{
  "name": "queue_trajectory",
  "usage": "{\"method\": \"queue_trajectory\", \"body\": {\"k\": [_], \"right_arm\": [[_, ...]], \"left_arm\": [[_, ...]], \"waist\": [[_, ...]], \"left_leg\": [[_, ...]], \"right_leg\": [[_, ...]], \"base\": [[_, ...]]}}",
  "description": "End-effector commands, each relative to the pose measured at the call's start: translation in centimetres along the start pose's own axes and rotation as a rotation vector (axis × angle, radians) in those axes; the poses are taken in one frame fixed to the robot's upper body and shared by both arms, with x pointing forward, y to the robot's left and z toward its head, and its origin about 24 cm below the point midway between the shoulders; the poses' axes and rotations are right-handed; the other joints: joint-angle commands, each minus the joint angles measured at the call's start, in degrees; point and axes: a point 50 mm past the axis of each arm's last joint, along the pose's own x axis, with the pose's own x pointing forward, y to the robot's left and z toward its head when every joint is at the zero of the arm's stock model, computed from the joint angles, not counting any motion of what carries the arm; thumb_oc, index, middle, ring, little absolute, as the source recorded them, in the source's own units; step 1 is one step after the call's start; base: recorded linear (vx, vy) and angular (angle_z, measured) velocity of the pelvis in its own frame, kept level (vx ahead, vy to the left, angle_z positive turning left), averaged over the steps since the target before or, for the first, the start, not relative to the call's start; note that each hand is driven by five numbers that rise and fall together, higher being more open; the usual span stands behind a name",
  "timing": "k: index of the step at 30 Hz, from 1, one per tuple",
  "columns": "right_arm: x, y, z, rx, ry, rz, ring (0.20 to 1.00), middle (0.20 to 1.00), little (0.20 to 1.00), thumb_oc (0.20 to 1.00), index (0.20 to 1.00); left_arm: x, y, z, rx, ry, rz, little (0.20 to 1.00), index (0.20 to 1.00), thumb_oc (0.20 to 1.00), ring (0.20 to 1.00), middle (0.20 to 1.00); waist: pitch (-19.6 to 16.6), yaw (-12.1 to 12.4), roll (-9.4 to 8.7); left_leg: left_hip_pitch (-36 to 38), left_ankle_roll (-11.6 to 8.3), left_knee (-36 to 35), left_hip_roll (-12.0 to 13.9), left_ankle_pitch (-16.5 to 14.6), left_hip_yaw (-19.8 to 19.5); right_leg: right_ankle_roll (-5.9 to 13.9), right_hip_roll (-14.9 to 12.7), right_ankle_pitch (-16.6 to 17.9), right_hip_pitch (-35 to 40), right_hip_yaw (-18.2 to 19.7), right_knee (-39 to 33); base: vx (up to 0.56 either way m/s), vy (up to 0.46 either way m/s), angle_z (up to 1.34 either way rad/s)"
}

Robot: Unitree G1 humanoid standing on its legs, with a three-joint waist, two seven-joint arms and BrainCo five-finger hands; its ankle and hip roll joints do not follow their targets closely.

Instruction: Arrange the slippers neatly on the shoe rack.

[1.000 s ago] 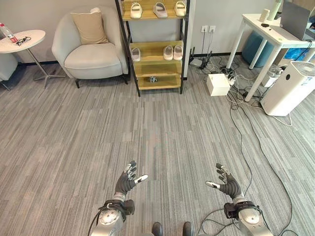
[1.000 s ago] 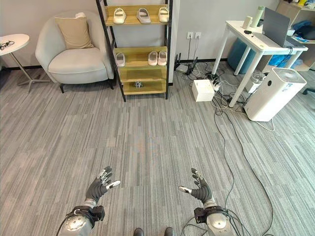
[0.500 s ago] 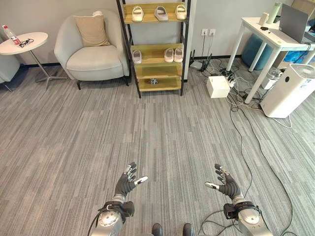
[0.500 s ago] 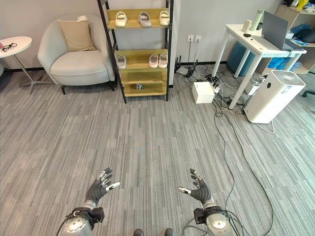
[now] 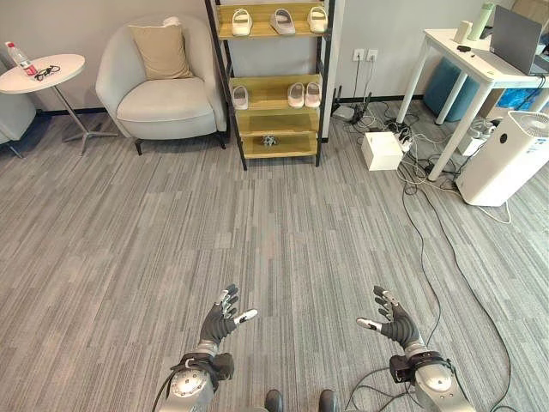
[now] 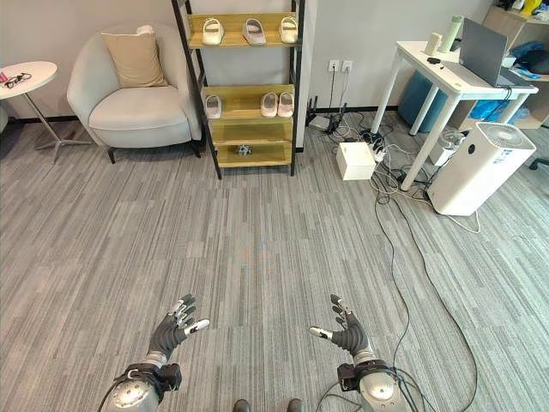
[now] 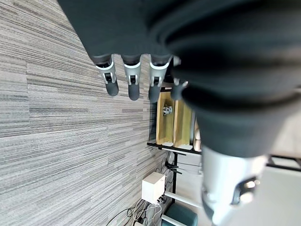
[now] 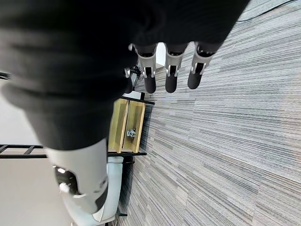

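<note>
Wooden shelves of the shoe rack (image 5: 271,77) already carry the slippers in rows, three on the top shelf (image 5: 277,20) and three on the middle shelf (image 5: 293,94), toes to the wall, so the tidying looks close to finished; a small dark object (image 5: 269,140) sits on a lower shelf. Well short of the rack, over bare carpet, the left hand (image 5: 220,317) and then the right hand (image 5: 393,321) hang with fingers spread, holding and touching nothing.
</note>
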Motion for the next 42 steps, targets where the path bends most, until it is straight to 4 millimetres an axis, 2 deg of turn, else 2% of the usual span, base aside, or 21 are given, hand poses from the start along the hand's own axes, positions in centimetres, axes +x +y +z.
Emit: {"method": "queue_trajectory", "body": {"k": [1, 5, 8, 9, 10, 12, 14, 17, 21, 23, 25, 26, 27, 30, 33, 34, 35, 37, 38, 40, 42], "right_arm": [[1.2, 0.4, 2.9, 0.040, -0.140, -0.001, 1.000, 1.000, 1.000, 1.000, 1.000], [2.1, -0.4, 4.6, 0.013, -0.202, -0.042, 1.000, 1.000, 1.000, 1.000, 1.000], [2.4, -0.4, 5.1, 0.021, -0.220, -0.055, 1.000, 1.000, 1.000, 1.000, 1.000], [2.4, -0.4, 5.1, 0.021, -0.220, -0.055, 1.000, 1.000, 1.000, 1.000, 1.000], [2.6, -0.4, 5.3, 0.018, -0.225, -0.060, 1.000, 1.000, 1.000, 1.000, 1.000], [2.5, -0.3, 5.1, 0.027, -0.221, -0.064, 1.000, 1.000, 1.000, 1.000, 1.000], [2.4, -0.5, 5.2, 0.028, -0.227, -0.065, 1.000, 1.000, 1.000, 1.000, 1.000], [2.6, -1.2, 5.5, 0.006, -0.234, -0.079, 1.000, 1.000, 1.000, 1.000, 1.000], [1.9, -1.6, 4.8, -0.029, -0.215, -0.091, 1.000, 1.000, 1.000, 1.000, 1.000], [1.3, -2.0, 4.1, -0.038, -0.194, -0.086, 1.000, 1.000, 1.000, 1.000, 1.000], [0.9, -2.1, 4.1, -0.031, -0.201, -0.075, 1.000, 1.000, 1.000, 1.000, 1.000], [0.9, -2.1, 4.1, -0.031, -0.201, -0.075, 1.000, 1.000, 1.000, 1.000, 1.000], [0.8, -2.2, 4.2, -0.025, -0.205, -0.068, 1.000, 1.000, 1.000, 1.000, 1.000], [0.8, -2.6, 4.0, -0.024, -0.190, -0.079, 1.000, 1.000, 1.000, 1.000, 1.000], [0.8, -3.0, 3.8, -0.015, -0.186, -0.102, 1.000, 1.000, 1.000, 1.000, 1.000], [0.8, -3.2, 3.7, -0.015, -0.183, -0.109, 1.000, 1.000, 1.000, 1.000, 1.000], [0.8, -3.2, 3.7, -0.015, -0.183, -0.110, 1.000, 1.000, 1.000, 1.000, 1.000], [0.9, -3.3, 3.6, -0.015, -0.175, -0.128, 1.000, 1.000, 1.000, 1.000, 1.000], [1.0, -3.3, 3.6, -0.013, -0.171, -0.135, 1.000, 1.000, 1.000, 1.000, 1.000], [0.6, -2.8, 2.8, -0.011, -0.145, -0.120, 1.000, 1.000, 1.000, 1.000, 1.000], [0.5, -2.5, 2.7, -0.008, -0.137, -0.109, 1.000, 1.000, 1.000, 1.000, 1.000]], "left_arm": [[1.5, 0.8, 3.7, 0.042, -0.165, 0.010, 1.000, 1.000, 1.000, 1.000, 1.000], [2.3, 1.0, 5.7, 0.010, -0.246, 0.033, 1.000, 1.000, 1.000, 1.000, 1.000], [2.3, 1.0, 6.4, 0.021, -0.273, 0.027, 1.000, 1.000, 1.000, 1.000, 1.000], [2.3, 1.0, 6.4, 0.021, -0.273, 0.028, 1.000, 1.000, 1.000, 1.000, 1.000], [2.5, 1.1, 6.8, 0.029, -0.283, 0.030, 1.000, 1.000, 1.000, 1.000, 1.000], [2.5, 1.1, 6.9, 0.040, -0.289, 0.035, 1.000, 1.000, 1.000, 1.000, 1.000], [2.5, 1.0, 7.2, 0.039, -0.301, 0.032, 1.000, 1.000, 1.000, 1.000, 1.000], [2.9, 0.7, 8.2, 0.032, -0.342, 0.020, 1.000, 1.000, 1.000, 1.000, 1.000], [2.9, 0.9, 7.8, 0.026, -0.331, 0.029, 1.000, 1.000, 1.000, 1.000, 1.000], [2.5, 0.8, 6.7, -0.028, -0.291, 0.040, 1.000, 1.000, 1.000, 1.000, 1.000], [2.3, 1.0, 6.3, -0.056, -0.276, 0.042, 1.000, 1.000, 1.000, 1.000, 1.000], [2.3, 1.0, 6.3, -0.056, -0.276, 0.042, 1.000, 1.000, 1.000, 1.000, 1.000], [2.3, 1.2, 6.3, -0.059, -0.271, 0.050, 1.000, 1.000, 1.000, 1.000, 1.000], [2.5, 1.3, 6.6, -0.071, -0.282, 0.063, 1.000, 1.000, 1.000, 1.000, 1.000], [2.5, 1.2, 6.9, -0.073, -0.295, 0.067, 1.000, 1.000, 1.000, 1.000, 1.000], [2.5, 1.1, 6.9, -0.062, -0.293, 0.064, 1.000, 1.000, 1.000, 1.000, 1.000], [2.5, 1.0, 6.9, -0.062, -0.292, 0.064, 1.000, 1.000, 1.000, 1.000, 1.000], [2.7, 0.8, 6.9, -0.048, -0.290, 0.063, 1.000, 1.000, 1.000, 1.000, 1.000], [2.8, 0.8, 7.1, -0.043, -0.295, 0.065, 1.000, 1.000, 1.000, 1.000, 1.000], [2.5, 1.2, 6.8, -0.031, -0.289, 0.081, 1.000, 1.000, 1.000, 1.000, 1.000], [2.3, 1.2, 6.6, -0.028, -0.283, 0.080, 1.000, 1.000, 1.000, 1.000, 1.000]], "waist": [[2.05, 1.26, -2.86], [3.98, 1.94, -4.24], [5.13, 1.72, -4.00], [5.09, 1.78, -4.05], [6.59, 1.05, -3.53], [7.20, 0.62, -2.88], [7.54, 0.25, -2.72], [8.33, -1.16, -2.88], [7.00, -2.87, -3.39], [5.98, -3.26, -2.47], [5.84, -2.87, -2.80], [5.81, -2.91, -2.79], [6.61, -2.33, -3.63], [7.38, -1.34, -5.04], [7.38, -0.37, -5.26], [7.22, 0.53, -4.68], [7.26, 0.57, -4.79], [7.28, 1.45, -3.98], [7.27, 1.86, -3.95], [5.27, 1.53, -3.57], [4.15, 1.41, -4.34]], "left_leg": [[0.77, -4.02, -0.05, 4.02, -4.09, -1.83], [-4.19, -2.58, 4.20, 2.00, -5.44, -2.47], [-5.06, -1.19, 4.90, 1.07, -6.52, -2.63], [-5.16, -1.17, 4.95, 1.02, -6.53, -2.56], [-4.05, -0.49, 4.91, 1.11, -7.17, -2.48], [-1.99, -0.41, 3.98, 1.46, -7.66, -2.86], [0.21, -0.69, 2.75, 1.41, -8.23, -3.08], [5.77, -1.86, 0.15, 1.14, -10.52, -3.15], [10.31, -3.80, -0.03, 2.68, -14.07, -4.43], [8.79, -6.36, 7.88, 5.67, -11.11, -4.39], [4.51, -7.34, 17.27, 5.53, -5.62, -5.64], [4.43, -7.34, 17.34, 5.53, -5.65, -5.68], [-0.16, -7.78, 27.09, 4.74, -1.74, -7.23], [-5.96, -7.25, 32.07, 4.43, -1.22, -6.12], [-9.90, -5.79, 24.81, 4.26, -5.44, -3.65], [-12.60, -5.64, 16.00, 4.88, -3.65, -2.14], [-12.01, -5.68, 15.20, 4.76, -3.37, -2.06], [-14.57, -6.31, 5.75, 6.00, 2.23, -0.43], [-15.15, -6.49, 2.37, 6.24, 3.39, 0.42], [-14.14, -6.70, -0.05, 6.68, 5.63, 1.83], [-13.14, -6.28, 0.29, 6.11, 5.19, 2.64]], "right_leg": [[8.05, -8.05, -4.25, 1.39, 1.96, 0.06], [8.82, -9.60, -3.81, -0.44, 2.27, 1.46], [10.37, -10.27, -4.12, -7.32, 3.07, 13.37], [10.39, -10.32, -4.28, -7.60, 3.19, 13.71], [11.63, -10.54, -1.28, -11.66, 3.57, 21.73], [11.20, -10.24, -0.75, -14.86, 3.48, 25.72], [10.44, -10.16, -1.29, -15.67, 2.07, 23.55], [10.09, -9.77, 1.37, -16.82, -2.94, 9.62], [10.01, -8.53, 3.85, -16.60, -2.33, 2.86], [7.76, -6.12, 3.22, -13.34, -2.26, 2.73], [5.85, -5.09, 1.66, -10.72, -2.03, 2.74], [5.85, -5.09, 1.66, -10.74, -2.07, 2.74], [4.03, -4.66, -0.37, -8.47, -1.49, 3.24], [2.67, -5.08, -2.91, -5.56, -0.58, 3.43], [2.92, -4.98, -5.22, -2.46, -0.08, 2.75], [3.43, -4.18, -6.72, -0.01, -0.34, 1.94], [3.43, -4.29, -6.80, 0.23, -0.32, 1.82], [3.61, -3.29, -8.38, 2.82, -0.87, 1.06], [3.73, -3.10, -8.88, 3.99, -1.01, 0.78], [4.55, -2.91, -9.92, 5.58, -0.48, 1.33], [5.38, -4.12, -9.72, 6.18, 0.29, 1.30]], "base": [[-0.03, 0.055, -0.09], [0.00, 0.114, -0.07], [0.00, 0.132, 0.01], [0.05, 0.146, -0.06], [0.08, 0.122, 0.04], [0.20, 0.101, 0.06], [0.22, -0.001, 0.00], [0.40, -0.119, 0.10], [0.42, -0.194, 0.21], [0.41, -0.294, 0.71], [0.22, -0.217, 0.11], [0.25, -0.244, -0.06], [0.24, -0.209, -0.24], [0.31, -0.176, -0.26], [0.35, 0.010, -0.09], [0.32, 0.053, -0.16], [0.33, 0.065, -0.22], [0.28, 0.055, -0.23], [0.30, 0.077, -0.26], [0.46, 0.253, -0.13], [0.34, 0.236, -0.28]]}}
